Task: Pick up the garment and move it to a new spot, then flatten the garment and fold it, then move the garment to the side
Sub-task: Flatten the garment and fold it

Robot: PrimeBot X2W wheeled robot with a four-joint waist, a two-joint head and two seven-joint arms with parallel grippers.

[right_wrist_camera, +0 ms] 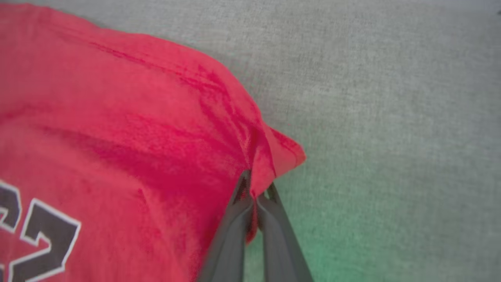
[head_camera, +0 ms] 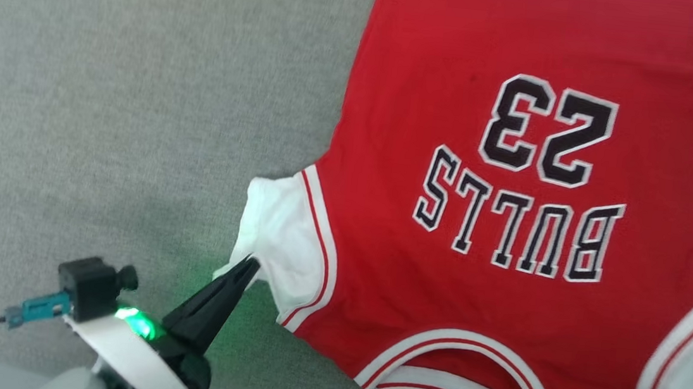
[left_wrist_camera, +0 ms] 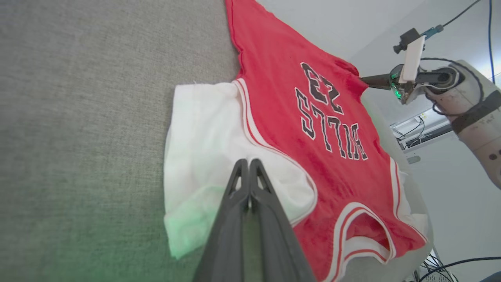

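Now: L hand (head_camera: 250,266) clenched on white sleeve (head_camera: 282,239); R hand (right_wrist_camera: 255,192) pinches red hem corner (right_wrist_camera: 285,152). Bulls jersey (head_camera: 503,286) lies spread betw. them on grey worktop (head_camera: 107,101); likely thin, limp, light, so hold at edges.

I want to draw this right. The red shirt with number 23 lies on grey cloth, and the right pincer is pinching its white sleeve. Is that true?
Not quite. The right pincer is shut on a red corner of the shirt, not its white sleeve, as the right wrist view shows. The rest holds: a red shirt with number 23 on grey cloth.
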